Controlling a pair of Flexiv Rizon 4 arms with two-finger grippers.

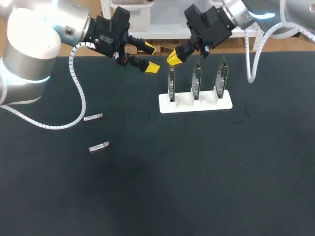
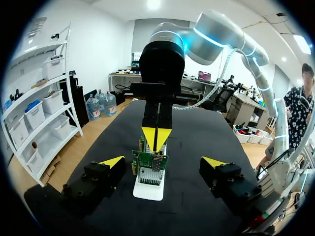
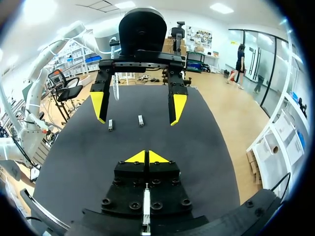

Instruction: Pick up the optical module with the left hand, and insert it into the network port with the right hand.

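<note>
Two small silver optical modules lie on the black table, one (image 1: 93, 117) a little behind the other (image 1: 99, 147); the right wrist view shows them (image 3: 110, 125) (image 3: 141, 120) far ahead. My left gripper (image 1: 150, 58) hangs open and empty at the back of the table, left of the card stand. In its own view its fingers (image 2: 163, 162) straddle the stand's nearest card (image 2: 150, 169) from a distance. My right gripper (image 1: 173, 58) is shut on nothing, just above the leftmost card (image 1: 171, 84). The two grippers face each other.
A white stand (image 1: 195, 102) holds three upright network cards at the back middle. A white coiled cable (image 1: 78, 93) from the left arm trails over the table's left side, close to the nearer-back module.
</note>
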